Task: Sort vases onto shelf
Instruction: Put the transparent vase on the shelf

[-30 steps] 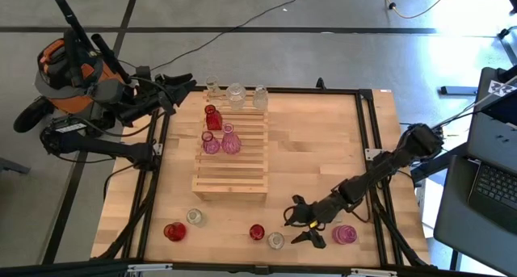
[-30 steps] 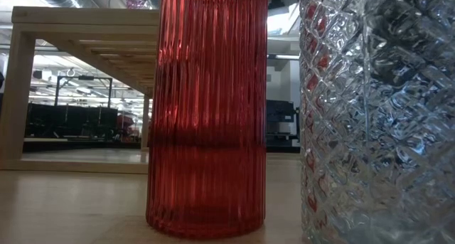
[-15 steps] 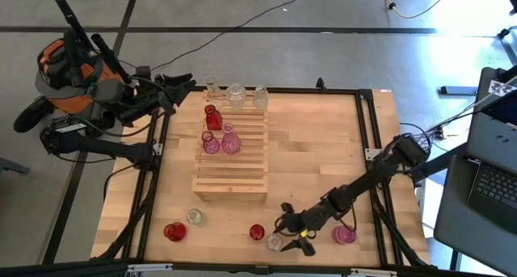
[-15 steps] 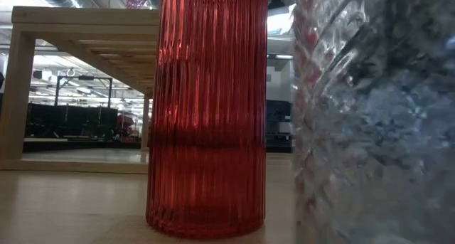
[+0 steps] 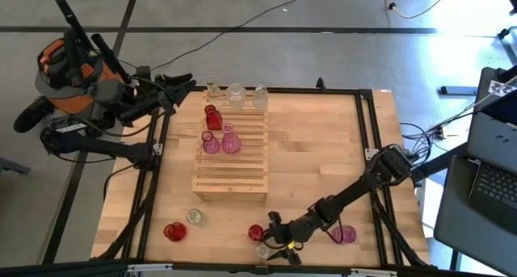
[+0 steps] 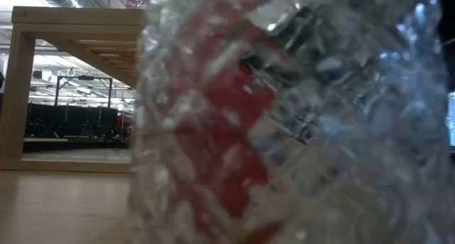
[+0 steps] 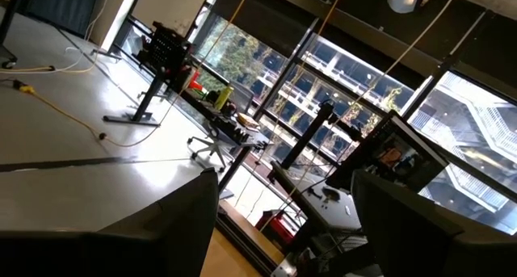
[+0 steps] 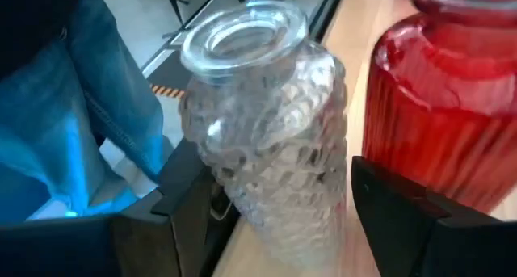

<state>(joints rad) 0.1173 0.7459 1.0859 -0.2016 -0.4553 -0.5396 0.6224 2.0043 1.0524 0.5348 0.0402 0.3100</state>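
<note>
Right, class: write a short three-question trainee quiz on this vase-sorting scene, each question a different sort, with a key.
1. True or false: the right gripper has its fingers on either side of a clear vase.
2. The vase beside that clear one is: A blue, B red, C green?
3. Fill in: the left gripper waits off the table's far-left corner, beside the ____.

Key: 1 true; 2 B, the red vase; 3 shelf.

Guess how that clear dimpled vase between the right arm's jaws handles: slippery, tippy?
The clear dimpled vase looks like glass, so probably rigid and breakable. Its bumpy surface may help grip. It stands upright between the right gripper's open jaws, though likely tippy, and the red vase stands close.
</note>
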